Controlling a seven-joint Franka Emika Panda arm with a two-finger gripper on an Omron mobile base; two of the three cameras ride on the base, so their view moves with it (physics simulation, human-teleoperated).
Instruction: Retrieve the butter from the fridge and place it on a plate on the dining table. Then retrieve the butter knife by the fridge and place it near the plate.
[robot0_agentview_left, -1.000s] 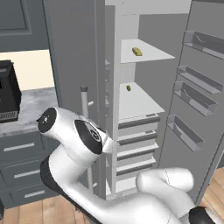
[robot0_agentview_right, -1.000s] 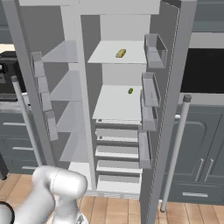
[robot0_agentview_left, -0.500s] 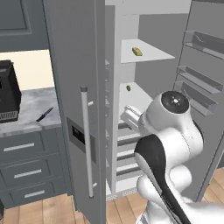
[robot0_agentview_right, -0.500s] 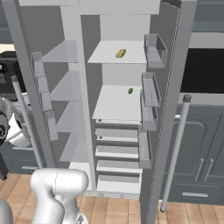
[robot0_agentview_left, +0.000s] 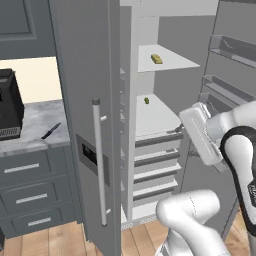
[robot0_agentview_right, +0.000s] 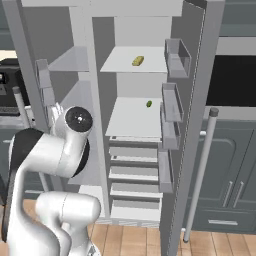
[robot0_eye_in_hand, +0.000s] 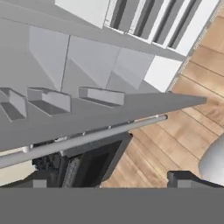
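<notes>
While fridge (robot0_agentview_right: 195, 100) stands open, I'm on the fetch step | butter (robot0_agentview_right: 138, 61) on top shelf, untouched | jaws wide, empty | next: raise hand, reach in to butter.

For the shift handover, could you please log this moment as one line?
fridge: doors open | butter: upper shelf, untouched | butter knife: counter left of fridge | gripper: fingers open, empty

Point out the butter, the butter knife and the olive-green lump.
butter (robot0_agentview_right: 138, 61): right base view, middle of the stick.
butter knife (robot0_agentview_left: 51, 130): left base view, mid-length of the knife.
olive-green lump (robot0_agentview_right: 149, 104): right base view, its centre.
</notes>
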